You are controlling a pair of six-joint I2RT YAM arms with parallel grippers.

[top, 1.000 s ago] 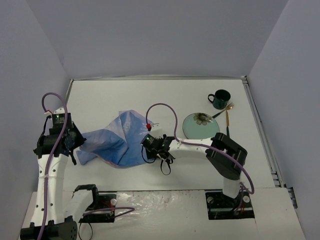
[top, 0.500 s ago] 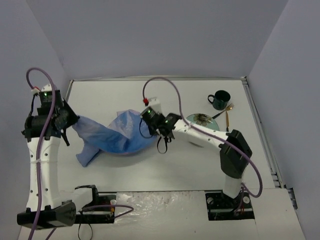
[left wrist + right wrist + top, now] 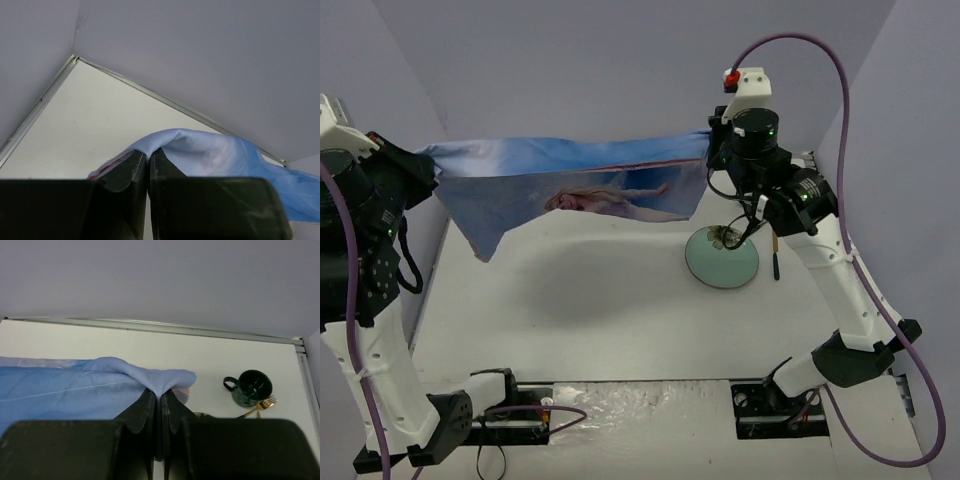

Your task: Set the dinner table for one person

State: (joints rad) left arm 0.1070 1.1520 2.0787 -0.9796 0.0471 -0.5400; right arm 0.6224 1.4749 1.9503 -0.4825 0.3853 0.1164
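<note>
Below my two raised arms lies the dinner table point(image 3: 570, 310), a wide white top with a thin metal rim. It is stiff, flat and fixed, so I judge it nothing to grasp, only a smooth surface to lay things on. Above its far half hangs the blue placemat point(image 3: 580, 185), stretched between my grippers and, as far as I can tell, clear of the top. It looks light, thin and limp, and one lower corner droops, so the upper corners are the right hold. My left gripper point(image 3: 148, 156) is pinched tight on one corner above the table's far left corner. My right gripper point(image 3: 160, 392) is clamped on the other near the far right. A plate point(image 3: 722, 258) sits toward the right edge. A dark mug point(image 3: 251, 386) and a gold fork point(image 3: 265, 401) lie by the far right corner, and the plate and mug are likely breakable.
</note>
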